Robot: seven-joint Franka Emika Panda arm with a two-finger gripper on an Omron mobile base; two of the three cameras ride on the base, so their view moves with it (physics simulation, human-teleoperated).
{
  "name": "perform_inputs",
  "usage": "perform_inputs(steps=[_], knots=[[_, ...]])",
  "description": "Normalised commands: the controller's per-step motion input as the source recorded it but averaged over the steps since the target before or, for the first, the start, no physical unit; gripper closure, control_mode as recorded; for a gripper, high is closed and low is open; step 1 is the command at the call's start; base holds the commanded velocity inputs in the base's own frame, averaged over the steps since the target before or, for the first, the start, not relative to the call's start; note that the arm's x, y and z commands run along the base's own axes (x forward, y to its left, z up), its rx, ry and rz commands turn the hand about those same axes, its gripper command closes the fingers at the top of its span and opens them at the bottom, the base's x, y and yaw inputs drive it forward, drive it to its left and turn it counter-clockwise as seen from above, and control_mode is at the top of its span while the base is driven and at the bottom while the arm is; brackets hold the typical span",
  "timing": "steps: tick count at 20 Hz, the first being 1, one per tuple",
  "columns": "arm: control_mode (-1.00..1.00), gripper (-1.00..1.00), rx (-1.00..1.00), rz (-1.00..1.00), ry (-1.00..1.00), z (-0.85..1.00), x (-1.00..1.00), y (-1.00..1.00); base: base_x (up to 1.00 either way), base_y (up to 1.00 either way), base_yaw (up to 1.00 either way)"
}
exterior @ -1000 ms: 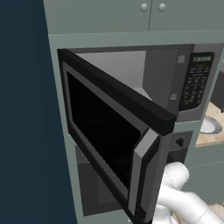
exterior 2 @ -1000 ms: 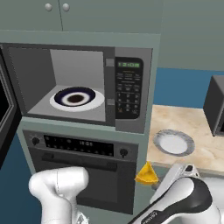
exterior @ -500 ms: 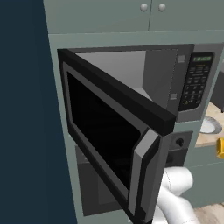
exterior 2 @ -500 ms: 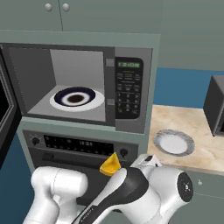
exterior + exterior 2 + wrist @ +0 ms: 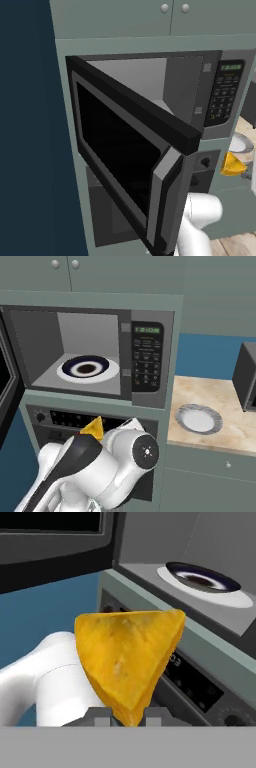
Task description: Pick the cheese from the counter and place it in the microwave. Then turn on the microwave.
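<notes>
The end effector (image 5: 127, 718) is gripping the cheese (image 5: 127, 662), its two dark tips pinching the lower point of the wedge in the hand view. Over the last second the cheese has been travelling sideways: it was hanging low near the edge of the counter (image 5: 220, 411), and now it is riding in front of the oven (image 5: 75, 421), just below the microwave (image 5: 90, 351) and under the middle of its opening. The arm has been swinging across with it, so its white bulk is now covering much of the oven front in the right base view.

Relative to the microwave, the door (image 5: 125, 150) is standing wide open to the left, and the turntable plate (image 5: 87, 368) is lying on the cavity floor with a dark-blue and white dish on it. In the hand view that plate is sitting above and to the right of the cheese, with the cavity's front lip between them.

This is meaning that the pick is done and the carry is well advanced; the cheese is lined up with the opening but is sitting lower than the cavity floor. The next move is probably calling for a lift over the lip and a reach inward. The grey-white plate (image 5: 198, 419) is resting on the counter, right of the microwave, well apart from the cheese. The keypad (image 5: 146, 358) is waiting untouched.
</notes>
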Motion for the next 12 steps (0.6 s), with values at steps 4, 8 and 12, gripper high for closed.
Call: perform_inputs(steps=[4, 8, 12], knots=[[-1.00, 1.00, 0.00, -0.10, 0.00, 0.41, 0.00, 0.70, 0.00, 0.00, 0.00], [-1.00, 1.00, 0.00, -0.12, 0.00, 0.46, 0.00, 0.64, 0.00, 0.00, 0.00], [-1.00, 1.00, 0.00, -0.11, 0.01, 0.43, 0.00, 0.62, 0.00, 0.00, 0.00]])
